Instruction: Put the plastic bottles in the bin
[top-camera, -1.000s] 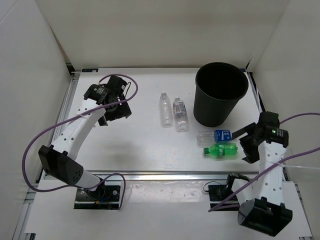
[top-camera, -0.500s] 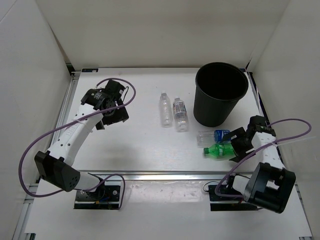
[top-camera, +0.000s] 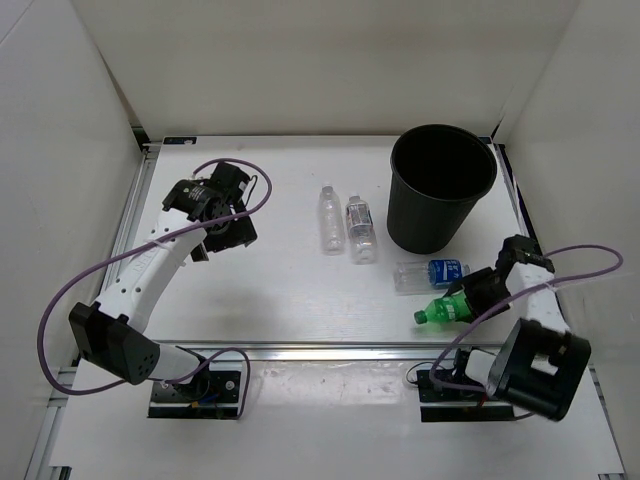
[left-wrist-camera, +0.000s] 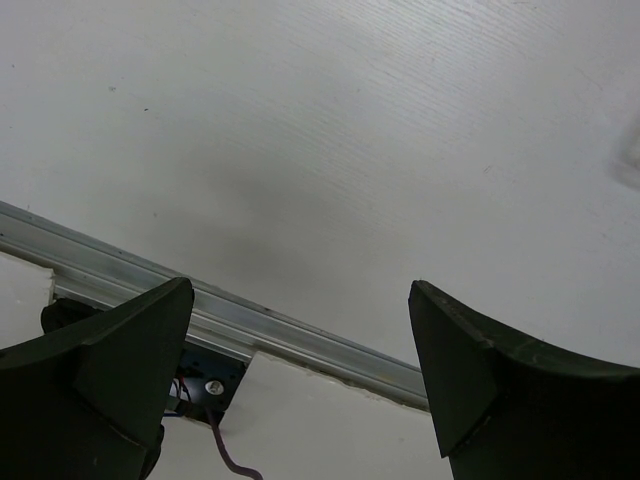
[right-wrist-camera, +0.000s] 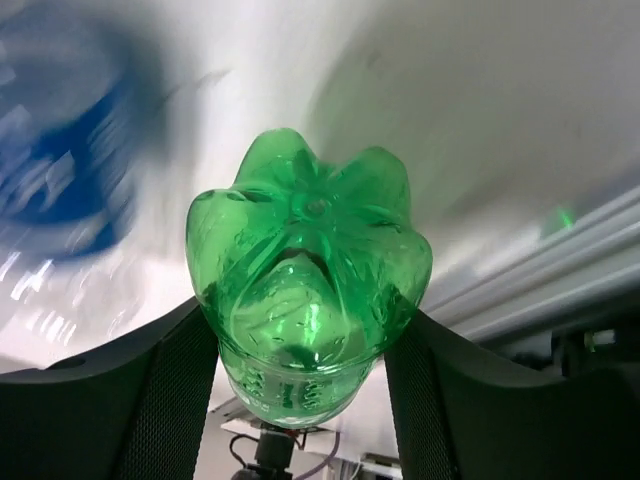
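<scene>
The black bin (top-camera: 432, 228) stands at the back right. Two clear bottles lie left of it, one plain (top-camera: 329, 216) and one white-labelled (top-camera: 361, 229). In front of the bin lies the blue-labelled bottle (top-camera: 432, 273), blurred in the right wrist view (right-wrist-camera: 60, 180). My right gripper (top-camera: 472, 296) is shut on the green bottle (top-camera: 445, 308) near its base, cap pointing left toward the table's front edge. The right wrist view shows the bottle's base (right-wrist-camera: 308, 250) squeezed between both fingers (right-wrist-camera: 170, 390). My left gripper (top-camera: 226, 226) hangs open and empty at the left; its view (left-wrist-camera: 300, 330) holds mostly table.
White walls enclose the table on three sides. An aluminium rail (top-camera: 320, 352) runs along the front edge, also seen in the left wrist view (left-wrist-camera: 250, 320). Purple cables loop from both arms. The right arm's base (top-camera: 530, 370) sits just in front of the green bottle.
My right gripper came down from the right and shut on the green bottle, which swung and shifted slightly right and nearer. The left arm drew back a little, then stayed still.
</scene>
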